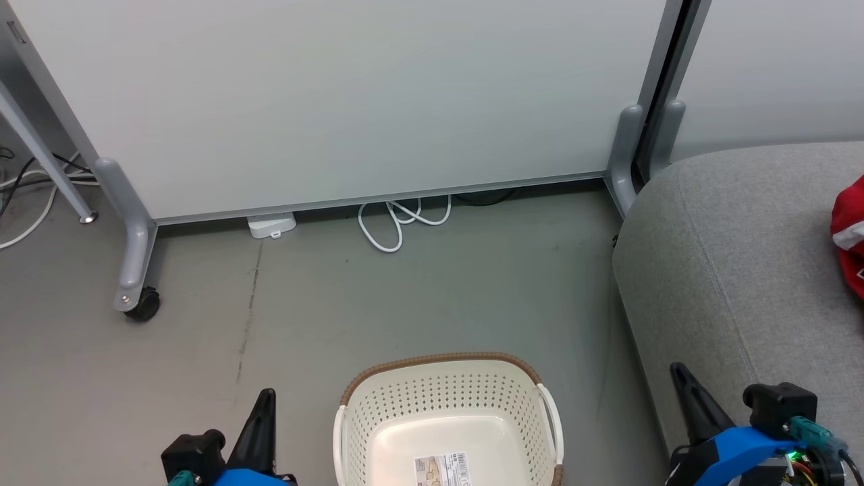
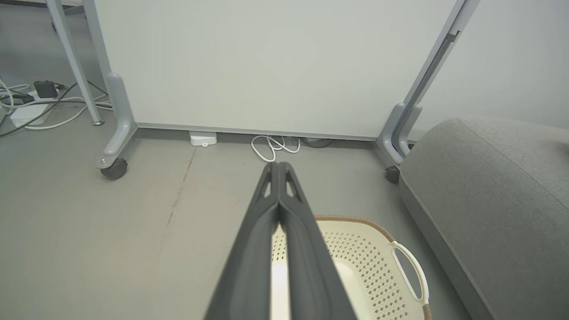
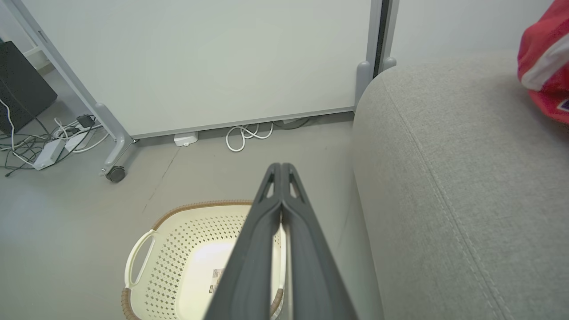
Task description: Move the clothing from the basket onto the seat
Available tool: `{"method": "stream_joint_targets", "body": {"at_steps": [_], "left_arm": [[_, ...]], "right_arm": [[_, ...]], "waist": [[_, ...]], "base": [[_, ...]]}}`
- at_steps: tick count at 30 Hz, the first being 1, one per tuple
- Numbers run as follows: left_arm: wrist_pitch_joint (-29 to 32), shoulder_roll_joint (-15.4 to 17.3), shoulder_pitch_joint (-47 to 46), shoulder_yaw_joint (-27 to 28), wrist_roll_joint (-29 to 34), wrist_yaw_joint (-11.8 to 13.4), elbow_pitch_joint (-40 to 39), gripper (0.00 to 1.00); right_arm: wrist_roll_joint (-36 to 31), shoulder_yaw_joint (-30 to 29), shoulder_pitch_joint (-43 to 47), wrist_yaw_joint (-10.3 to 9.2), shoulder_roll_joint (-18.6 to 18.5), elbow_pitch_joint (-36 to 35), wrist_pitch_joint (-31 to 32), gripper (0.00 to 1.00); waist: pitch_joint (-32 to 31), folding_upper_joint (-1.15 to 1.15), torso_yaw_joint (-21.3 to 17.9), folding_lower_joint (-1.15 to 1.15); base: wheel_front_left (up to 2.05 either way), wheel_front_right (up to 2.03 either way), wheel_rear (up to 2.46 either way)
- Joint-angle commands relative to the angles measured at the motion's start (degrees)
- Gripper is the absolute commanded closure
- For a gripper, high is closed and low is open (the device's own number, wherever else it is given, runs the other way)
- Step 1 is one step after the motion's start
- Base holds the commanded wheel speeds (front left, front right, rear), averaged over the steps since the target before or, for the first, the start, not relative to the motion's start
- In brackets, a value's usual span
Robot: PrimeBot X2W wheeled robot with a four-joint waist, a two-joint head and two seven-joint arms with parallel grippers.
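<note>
The cream perforated basket [image 1: 445,412] stands on the floor at the bottom centre, with only a barcode sticker [image 1: 442,469] on its bare floor. Red clothing with a white stripe [image 1: 850,233] lies on the grey seat [image 1: 729,270] at the far right; it also appears in the right wrist view as red clothing [image 3: 544,66]. My left gripper [image 2: 278,165] is shut and holds nothing, left of the basket [image 2: 369,262]. My right gripper [image 3: 280,166] is shut with nothing in it, between the basket [image 3: 178,262] and the seat [image 3: 462,178].
A white partition panel [image 1: 337,101] on grey castor legs [image 1: 138,297] stands behind the basket. A white cable loop [image 1: 398,223] and a small white box [image 1: 271,225] lie at its foot. More cables and a power strip [image 3: 49,151] lie at the far left.
</note>
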Motion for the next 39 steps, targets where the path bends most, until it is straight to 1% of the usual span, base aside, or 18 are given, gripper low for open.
{"method": "stream_joint_targets", "body": {"at_steps": [1, 8, 9, 22, 39], "left_arm": [[0.66, 0.01, -0.98, 0.68, -2.46, 0.0, -1.04, 1.0], [2.67, -0.19, -1.38, 2.06, -9.44, -0.02, -2.25, 1.0], [2.67, -0.19, -1.38, 2.06, -9.44, -0.02, -2.25, 1.0], [5.93, -0.51, -2.08, 4.29, -21.03, -0.04, -4.25, 1.0], [9.57, -0.86, -2.85, 6.81, -33.81, -0.06, -6.42, 1.0]], "right_arm": [[2.76, -0.49, -0.78, 0.0, -0.02, -0.4, 0.39, 1.0], [10.46, -0.8, -1.23, 0.0, 0.04, -0.39, 0.94, 1.0], [10.46, -0.8, -1.23, 0.0, 0.04, -0.39, 0.94, 1.0], [23.2, -1.27, -2.03, 0.0, 0.15, -0.35, 1.74, 1.0], [37.23, -1.96, -3.09, 0.01, 0.27, -0.05, 2.83, 1.0]], "waist": [[-0.01, 0.0, -0.03, 0.0], [-0.04, 0.0, -0.13, 0.0], [-0.04, 0.0, -0.13, 0.0], [-0.1, 0.0, -0.31, 0.0], [-0.18, 0.0, -0.55, 0.0]], "base": [[0.0, 0.0, 0.0], [0.0, 0.0, 0.0], [0.0, 0.0, 0.0], [0.0, 0.0, 0.0], [0.0, 0.0, 0.0]]}}
